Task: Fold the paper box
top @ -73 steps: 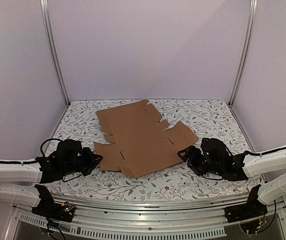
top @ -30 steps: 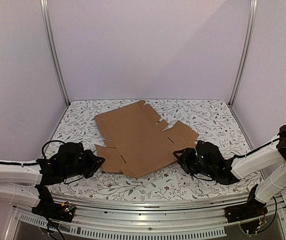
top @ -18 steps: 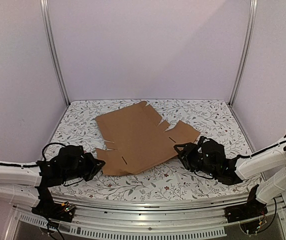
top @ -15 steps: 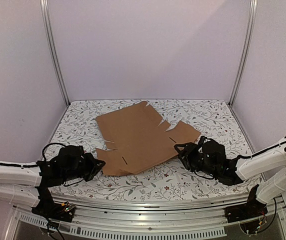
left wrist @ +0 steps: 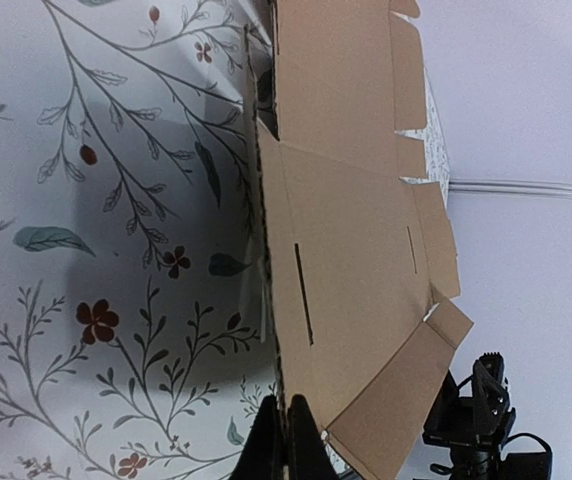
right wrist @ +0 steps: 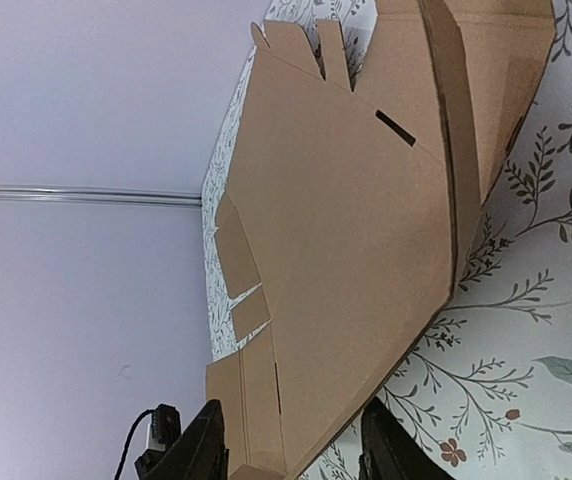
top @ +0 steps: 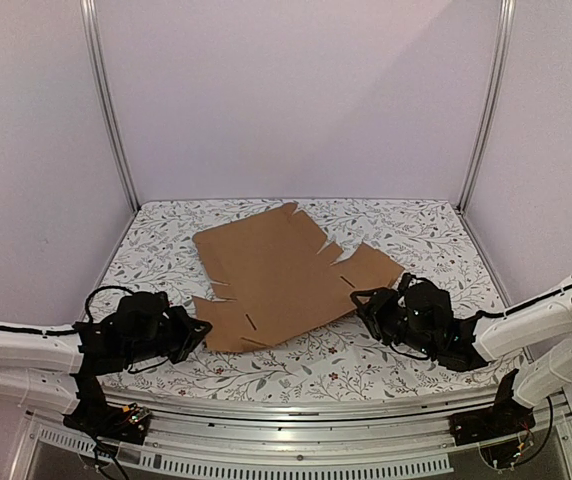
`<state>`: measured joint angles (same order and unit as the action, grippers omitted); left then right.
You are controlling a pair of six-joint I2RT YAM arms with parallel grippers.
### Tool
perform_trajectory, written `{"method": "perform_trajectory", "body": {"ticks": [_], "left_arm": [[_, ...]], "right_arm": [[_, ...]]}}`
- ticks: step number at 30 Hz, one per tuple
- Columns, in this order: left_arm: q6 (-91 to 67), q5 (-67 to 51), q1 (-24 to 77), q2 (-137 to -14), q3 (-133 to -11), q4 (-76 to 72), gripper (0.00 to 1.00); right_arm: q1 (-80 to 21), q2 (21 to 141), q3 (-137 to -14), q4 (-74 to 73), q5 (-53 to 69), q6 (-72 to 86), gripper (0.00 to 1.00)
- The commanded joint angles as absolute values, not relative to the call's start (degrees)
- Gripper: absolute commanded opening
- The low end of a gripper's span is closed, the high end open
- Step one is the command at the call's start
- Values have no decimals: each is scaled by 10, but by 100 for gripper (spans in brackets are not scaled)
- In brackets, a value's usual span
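The paper box (top: 281, 265) is a flat brown die-cut cardboard sheet with flaps and slots, lying unfolded mid-table. My left gripper (top: 202, 328) is at its near left flap. In the left wrist view the left gripper (left wrist: 286, 440) is shut, with the sheet's edge (left wrist: 356, 230) pinched between the fingers. My right gripper (top: 359, 300) is at the sheet's near right edge. In the right wrist view the right gripper (right wrist: 296, 415) is open, its fingers wide apart, and the cardboard (right wrist: 346, 200) reaches down between them.
A floral tablecloth (top: 416, 235) covers the table. Purple walls and two aluminium posts (top: 111, 110) close off the back and sides. A metal rail (top: 286, 440) runs along the near edge between the arm bases.
The sheet has hardly moved. My right gripper has risen a little at its near edge. My left gripper has crept right and holds the left flap.
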<state>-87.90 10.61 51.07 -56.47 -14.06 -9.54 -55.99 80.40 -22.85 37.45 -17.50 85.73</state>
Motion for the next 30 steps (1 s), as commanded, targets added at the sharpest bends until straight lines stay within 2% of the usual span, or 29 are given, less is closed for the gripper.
{"method": "perform_trajectory", "body": {"ticks": [1,15,30], "left_arm": [[-864,105,525,-565,-133,-111,0],[-864,102,531,-595,-132,-149,0],[-856,101,537,-617,-136,-171,0]], "right_arm": [[-565,794,-228,325,-191,847,44],[-567,801,-218,306,-196,852,40],[-566,805,-214,311,-193,853,11]]}}
